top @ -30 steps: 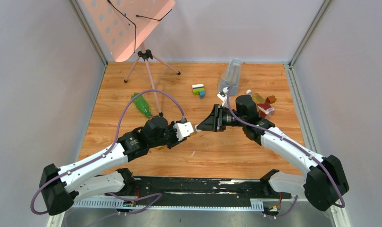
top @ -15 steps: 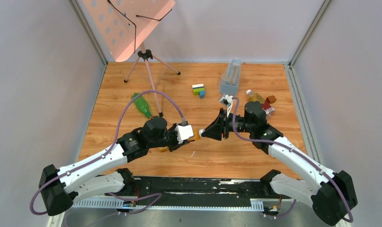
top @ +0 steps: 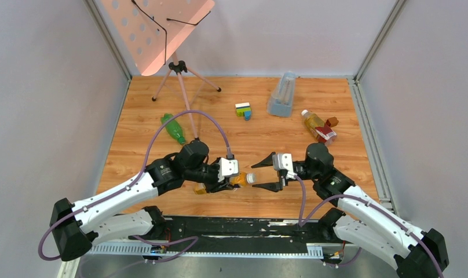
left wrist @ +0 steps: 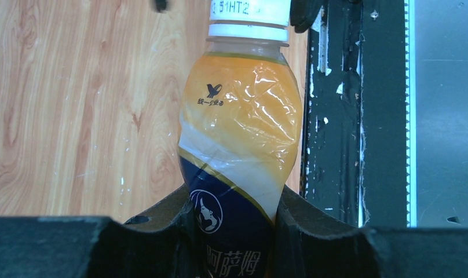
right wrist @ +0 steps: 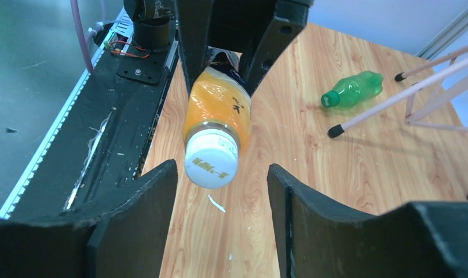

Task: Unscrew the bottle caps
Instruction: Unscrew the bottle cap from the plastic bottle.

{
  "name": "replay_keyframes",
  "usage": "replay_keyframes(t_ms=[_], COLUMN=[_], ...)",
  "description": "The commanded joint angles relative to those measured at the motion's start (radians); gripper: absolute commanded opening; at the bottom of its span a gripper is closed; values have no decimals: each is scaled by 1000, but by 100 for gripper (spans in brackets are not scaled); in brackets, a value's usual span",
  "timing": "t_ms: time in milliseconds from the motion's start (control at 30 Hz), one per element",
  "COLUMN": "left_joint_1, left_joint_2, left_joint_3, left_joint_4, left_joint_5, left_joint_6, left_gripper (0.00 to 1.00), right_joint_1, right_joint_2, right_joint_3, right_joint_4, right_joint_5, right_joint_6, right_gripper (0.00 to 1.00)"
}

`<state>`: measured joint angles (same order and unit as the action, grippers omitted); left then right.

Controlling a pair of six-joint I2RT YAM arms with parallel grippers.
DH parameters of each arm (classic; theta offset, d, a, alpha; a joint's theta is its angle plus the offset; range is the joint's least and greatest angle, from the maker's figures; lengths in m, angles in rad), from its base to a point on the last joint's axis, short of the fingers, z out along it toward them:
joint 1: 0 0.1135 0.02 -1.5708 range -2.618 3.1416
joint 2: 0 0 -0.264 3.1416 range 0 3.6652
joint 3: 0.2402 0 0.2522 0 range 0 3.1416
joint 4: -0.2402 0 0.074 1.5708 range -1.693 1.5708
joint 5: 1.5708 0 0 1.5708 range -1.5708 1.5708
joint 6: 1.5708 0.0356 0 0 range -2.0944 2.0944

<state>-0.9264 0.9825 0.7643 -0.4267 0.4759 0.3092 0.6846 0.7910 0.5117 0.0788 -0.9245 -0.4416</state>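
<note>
My left gripper (top: 236,178) is shut on the amber bottle with the yellow and dark-blue label (left wrist: 240,133), holding it level above the table. Its white cap (right wrist: 211,159) is on the neck and points at my right gripper (right wrist: 222,171). That gripper is open, with its tips level with the cap on either side and not touching it. The green bottle (top: 174,128) with its green cap (right wrist: 330,99) lies at the left. Far right lies the amber bottle with the red label (top: 318,127), with its white cap (top: 304,113) on.
A pink tripod stand (top: 176,68) stands at the back left, one leg by the green bottle. Toy bricks (top: 243,110), a clear bluish container (top: 282,92) and a small reddish-brown block (top: 333,121) sit at the back. A black rail (top: 243,227) runs along the near edge.
My right gripper has moved slightly nearer the near edge, rolled about its own axis and opened its jaws. The left arm has shifted the held bottle slightly nearer and to the right.
</note>
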Motion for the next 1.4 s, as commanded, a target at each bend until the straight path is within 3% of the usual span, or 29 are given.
replay_keyframes(t_ms=[0, 200, 367, 533, 600, 633, 733, 833, 1067, 1367], left_joint_1=[-4, -5, -5, -5, -5, -5, -4, -5, -9, -12], left_joint_2=[-44, -57, -56, -55, -61, -67, -78, -87, -80, -58], left_joint_3=[30, 24, 10, -13, -29, -40, -61, -70, -77, -64], left_joint_4=[21, 16, 43, 83, 108, 116, 151, 157, 162, 141], left_joint_5=[24, -47, -189, -283, -310, -324, -346, -367, -391, -402], left_joint_6=[7, -1, -16, -3, 4, 9, 24, 29, 37, 37], left_gripper=[0, 0, 0, 0, 0, 0, 0, 0, 0, 0], right_joint_1=[1, 1, 1, 1, -12, -39, -130, -138, -137, -136], right_joint_2=[5, -69, -111, -47, 13, 49, 166, 250, 319, 415], right_joint_3=[53, 10, -24, -1, 55, 84, 149, 194, 211, 238], right_joint_4=[32, 79, 173, 201, 137, 110, 101, 88, 73, 101], right_joint_5=[0, 28, 112, 387, 534, 537, 307, 196, 156, 98], right_joint_6=[13, 74, 240, 621, 824, 926, 1187, 1286, 1295, 1302], right_gripper=[63, 69, 75, 78, 70, 66, 66, 67, 65, 51])
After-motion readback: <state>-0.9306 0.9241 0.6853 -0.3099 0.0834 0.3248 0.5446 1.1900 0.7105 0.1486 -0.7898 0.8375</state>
